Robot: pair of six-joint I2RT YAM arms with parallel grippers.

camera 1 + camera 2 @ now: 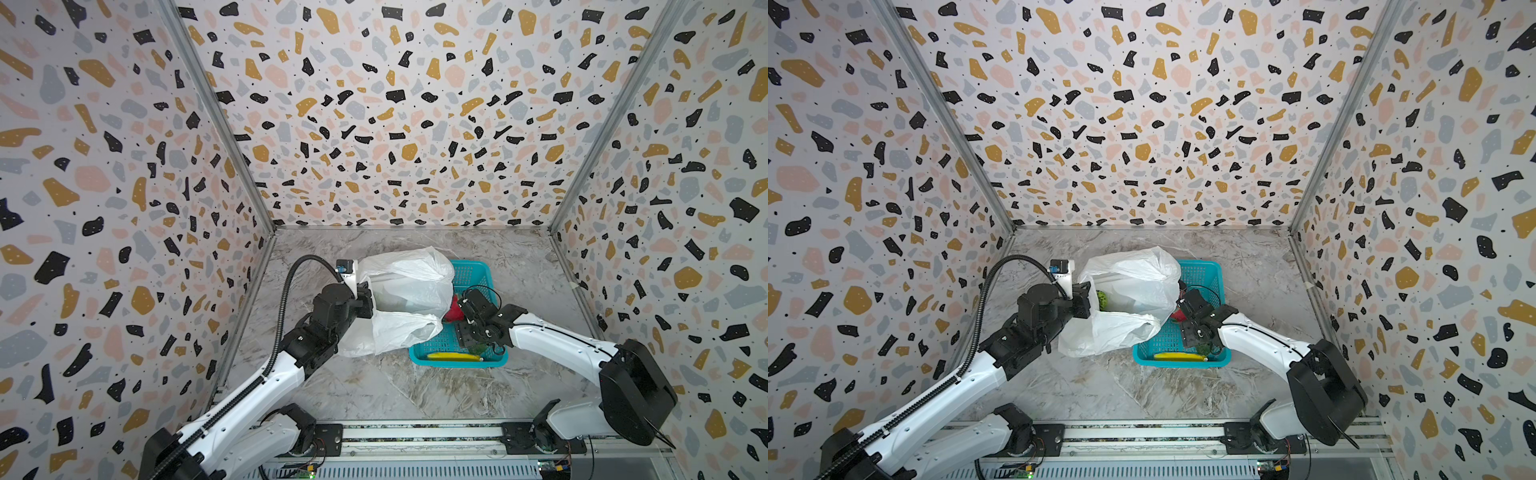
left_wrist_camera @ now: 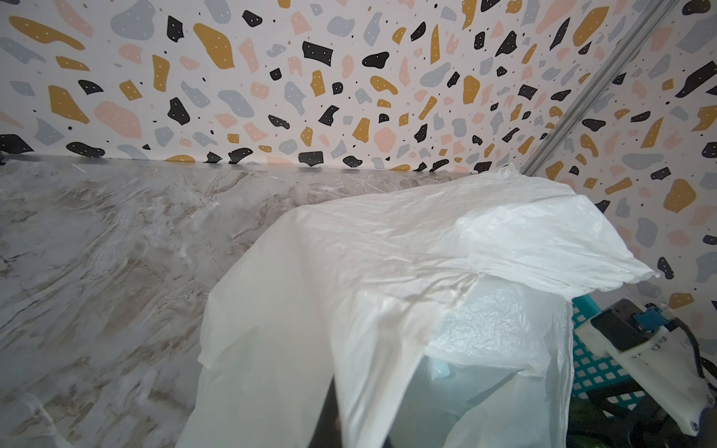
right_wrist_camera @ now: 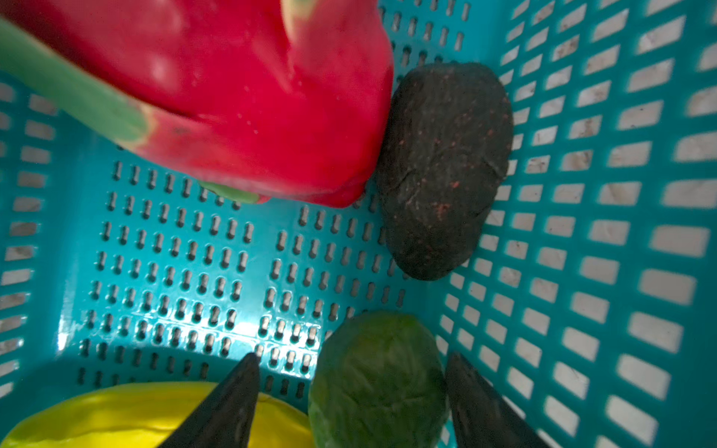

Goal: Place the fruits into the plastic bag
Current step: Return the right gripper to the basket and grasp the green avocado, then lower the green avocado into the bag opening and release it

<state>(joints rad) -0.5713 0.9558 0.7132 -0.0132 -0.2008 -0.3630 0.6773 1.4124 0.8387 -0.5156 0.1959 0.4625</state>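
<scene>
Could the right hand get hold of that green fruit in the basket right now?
Probably yes. The right hand is down in the basket, its open fingers either side of the green fruit. Nothing lies between them, though the banana sits close beside one finger.

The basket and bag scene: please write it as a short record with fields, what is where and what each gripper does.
basket: teal mesh, on the marble table
in basket: dragon fruit, dark fruit, green fruit, banana
plastic bag: white, lifted beside the basket, mouth held up
left gripper: shut on the bag's edge
right gripper: open, fingers on either side of the green fruit
</scene>
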